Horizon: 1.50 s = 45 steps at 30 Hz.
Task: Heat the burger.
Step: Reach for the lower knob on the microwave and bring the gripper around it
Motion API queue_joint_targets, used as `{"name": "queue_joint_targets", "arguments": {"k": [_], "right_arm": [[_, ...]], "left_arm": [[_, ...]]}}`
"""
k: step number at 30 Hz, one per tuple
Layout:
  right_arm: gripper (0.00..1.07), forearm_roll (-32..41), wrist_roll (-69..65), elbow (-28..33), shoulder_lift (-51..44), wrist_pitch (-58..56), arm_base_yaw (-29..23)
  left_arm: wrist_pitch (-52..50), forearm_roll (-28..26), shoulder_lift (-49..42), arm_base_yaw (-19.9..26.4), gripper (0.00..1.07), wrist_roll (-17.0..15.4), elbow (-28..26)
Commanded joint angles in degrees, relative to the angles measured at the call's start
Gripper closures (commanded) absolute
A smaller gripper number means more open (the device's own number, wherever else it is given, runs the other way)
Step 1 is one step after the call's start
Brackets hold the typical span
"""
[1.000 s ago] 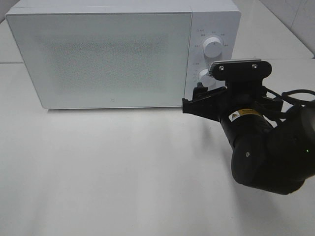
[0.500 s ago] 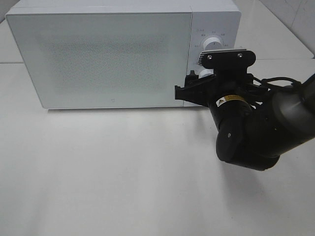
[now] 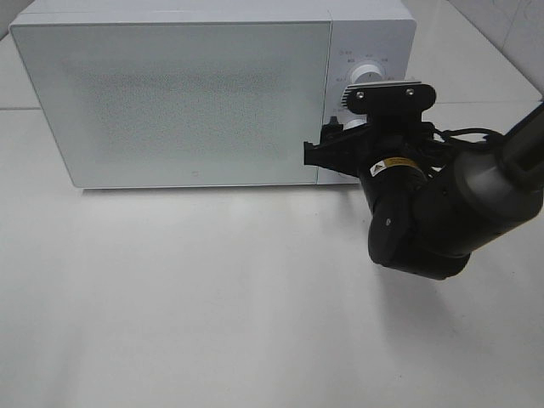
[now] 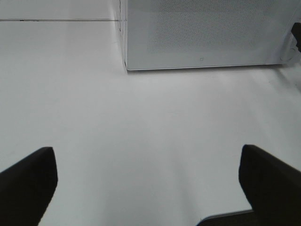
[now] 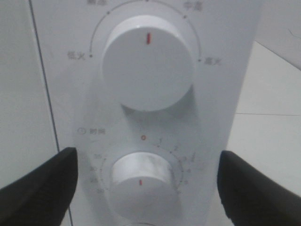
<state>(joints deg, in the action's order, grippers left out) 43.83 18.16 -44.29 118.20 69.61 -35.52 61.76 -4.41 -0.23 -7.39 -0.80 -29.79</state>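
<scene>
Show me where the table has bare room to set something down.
Free: the table in front of the microwave door, left of the right arm. Crowded: the dial panel, where the right gripper stands open facing the lower dial.

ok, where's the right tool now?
The right tool is on the exterior high view's right, at the control panel of the microwave, open jaws either side of the lower knob.
</scene>
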Motion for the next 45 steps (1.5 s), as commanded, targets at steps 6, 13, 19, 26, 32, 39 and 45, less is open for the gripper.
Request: {"name": "queue_joint_targets", "arguments": {"k": [6,13,19,26,32,39,45], "right_arm": [[0.32,-1.0,-0.3,-2.2,1.3,2.6,0.6],[0.32,-1.1,-1.8,-3.1,2.9,2.6,1.5],[0.32,-1.1,-1.8,-3.1,2.9,3.0,1.5],[0.5,-1.1,-2.0,-3.1,2.9,2.5,1.5],[0.84,-1.3,-2.0,-3.1,2.9,2.6,1.5],[1.07,-1.4,-2.3,-3.1,2.9,5.7,1.5],[1.07,-2.3,-7.4,-3.1,2.9,7.9,1.4]], "left_arm": [[-0.5,-0.4,-1.4,0.1,0.09,-0.2,0.1],[-0.5,-0.4,-1.4,0.1,0.09,-0.2,0.1],[-0.5,-0.4,-1.4,0.1,0.09,-0.2,0.1],[-0.5,-0.4,-1.4,0.1,0.09,-0.2,0.1],[-0.5,-0.4,-1.4,0.1,0.09,-0.2,0.1],[-0.5,-0.4,-1.4,0.1,0.09,-0.2,0.1],[-0.5,-0.4,-1.4,0.1,0.09,-0.2,0.1]]}}
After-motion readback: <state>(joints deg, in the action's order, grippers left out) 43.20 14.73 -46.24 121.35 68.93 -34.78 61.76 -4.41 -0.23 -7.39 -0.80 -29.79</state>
